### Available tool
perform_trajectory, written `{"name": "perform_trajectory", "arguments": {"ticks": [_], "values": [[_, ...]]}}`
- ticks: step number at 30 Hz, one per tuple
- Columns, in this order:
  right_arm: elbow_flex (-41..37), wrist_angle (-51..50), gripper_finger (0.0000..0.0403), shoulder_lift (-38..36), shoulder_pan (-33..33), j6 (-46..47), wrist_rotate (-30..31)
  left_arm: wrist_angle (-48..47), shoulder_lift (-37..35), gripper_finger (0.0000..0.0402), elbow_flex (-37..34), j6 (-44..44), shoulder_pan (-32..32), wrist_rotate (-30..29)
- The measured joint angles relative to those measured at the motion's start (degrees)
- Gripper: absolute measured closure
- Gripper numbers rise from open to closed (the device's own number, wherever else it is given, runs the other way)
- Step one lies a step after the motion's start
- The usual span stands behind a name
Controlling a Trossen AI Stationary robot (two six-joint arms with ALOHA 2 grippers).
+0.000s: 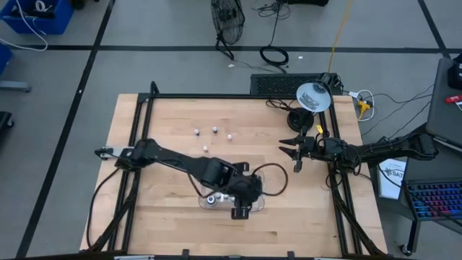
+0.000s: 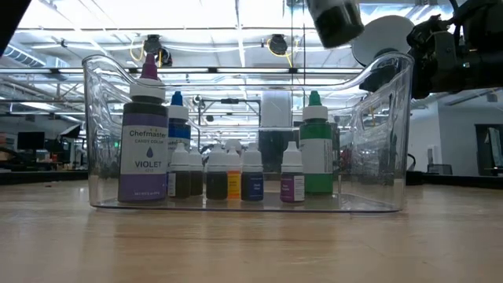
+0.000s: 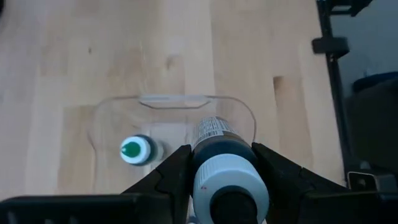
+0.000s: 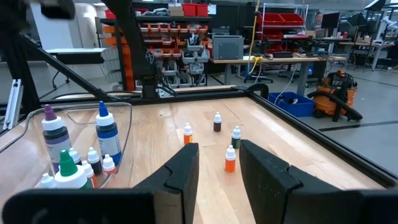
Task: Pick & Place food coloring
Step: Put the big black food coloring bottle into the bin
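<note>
My left gripper (image 1: pixel 240 206) hovers over the clear tray (image 3: pixel 171 99) near the table's front, shut on a dark food coloring bottle (image 3: pixel 217 146) with a white top. In the tray stand a violet bottle (image 2: pixel 142 141), a blue one (image 2: pixel 178 126), a green one (image 2: pixel 316 149) and several tiny ones (image 2: pixel 233 179). Several more tiny bottles (image 4: pixel 230 158) stand upright on their bases on the bare wood farther back (image 1: pixel 214 131). My right gripper (image 4: pixel 217 165) waits open at the table's right side (image 1: pixel 296 153), level, with nothing between its fingers. My left gripper pinches the dark bottle between its two fingers (image 3: pixel 177 165), which sit on opposite sides of the body just below the white top (image 3: pixel 231 180). The fingers slant down from above. The bottle lies along them, base end (image 3: pixel 214 127) lowest, clear of the tray.
A round white lamp (image 1: pixel 314 94) and cables sit at the table's far right corner. Black frame rails (image 1: pixel 238 96) run along the table's edges. Bare wood lies between the tray and the loose bottles.
</note>
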Motion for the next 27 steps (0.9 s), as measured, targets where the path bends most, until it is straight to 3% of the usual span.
{"name": "perform_trajectory", "arguments": {"ticks": [17,27], "values": [[0.0,-0.5,0.0297,-0.2,0.0,0.0,0.0,2.2,9.5,0.0254,-0.1,-0.6,0.3,3.3],[0.0,-0.2,0.0297,0.0,0.0,0.0,0.0,7.1,10.3,0.0254,-6.3,-0.8,1.1,4.0]]}}
